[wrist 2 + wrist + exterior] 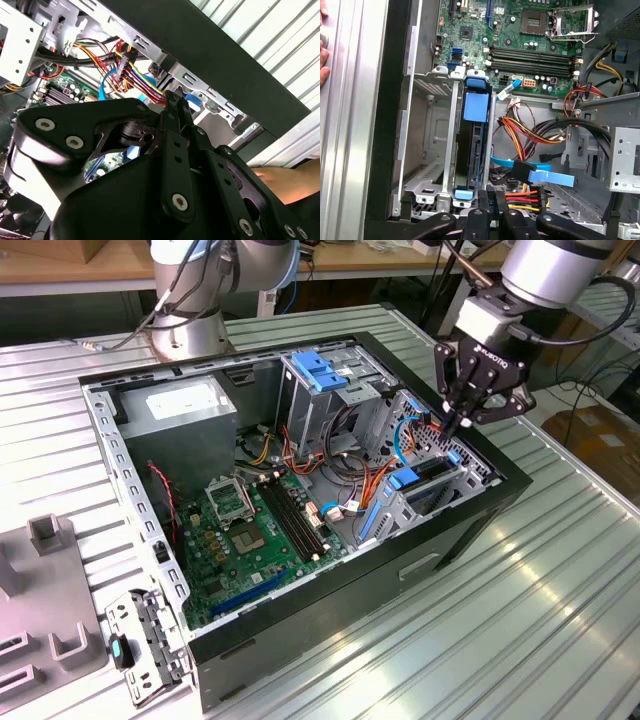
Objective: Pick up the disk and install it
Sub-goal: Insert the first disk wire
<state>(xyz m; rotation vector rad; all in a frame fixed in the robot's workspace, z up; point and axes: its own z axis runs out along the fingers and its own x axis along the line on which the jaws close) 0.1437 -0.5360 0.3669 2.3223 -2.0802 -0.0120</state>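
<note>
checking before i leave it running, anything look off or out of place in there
Nothing looks damaged or spilled. The disk stands on edge in its bay at the case's front corner, blue rails lined up with the slot. The gripper is right above it. One oddity: a person's hand rests beside the case.

The gripper [462, 423] hangs right over the drive bay, and the disk [472, 145] already fills one slot there. Bundled cables [530, 131] crowd the side toward the motherboard [255, 530]; the slot [427, 135] on the disk's other side, by the black case wall [395, 100], is open.
</note>
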